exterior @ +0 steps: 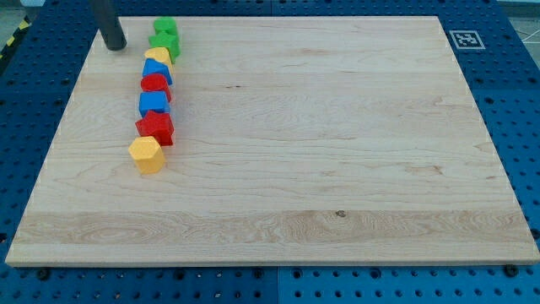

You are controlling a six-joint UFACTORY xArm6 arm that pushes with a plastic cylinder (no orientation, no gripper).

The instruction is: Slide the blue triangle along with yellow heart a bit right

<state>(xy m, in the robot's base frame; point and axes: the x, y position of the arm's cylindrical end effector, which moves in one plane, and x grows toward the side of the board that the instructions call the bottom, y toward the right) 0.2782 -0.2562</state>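
- Pale wooden board (321, 152) fills your view, lying on a blue perforated bench (506, 101); a printed marker tag (466, 39) sits at the board's top right corner.
- Nearest you, toward the view's bottom, most of the board is bare wood, so you have free room on the view's right for the push.
- Next comes a column of blocks near the view's left edge. At its near end sits a yellow hexagon block (147, 154), then a red star block (156, 127) touching it.
- Above those you see a blue cube-like block (153, 103), then a red block (155, 83) whose shape you can't quite make out.
- The blue triangle (158, 69) sits next, with the yellow heart (158, 56) just behind it and touching. These two are your targets, packed tightly within the column.
- Farthest in the line are two green blocks (165, 35), stacked close together.
- My tip (114, 46) rests on the board at the view's top left, apart from the yellow heart and to its left. That side seems suited to a rightward shove.
- No gripper exists on this rig, only the rod, so nothing is held.
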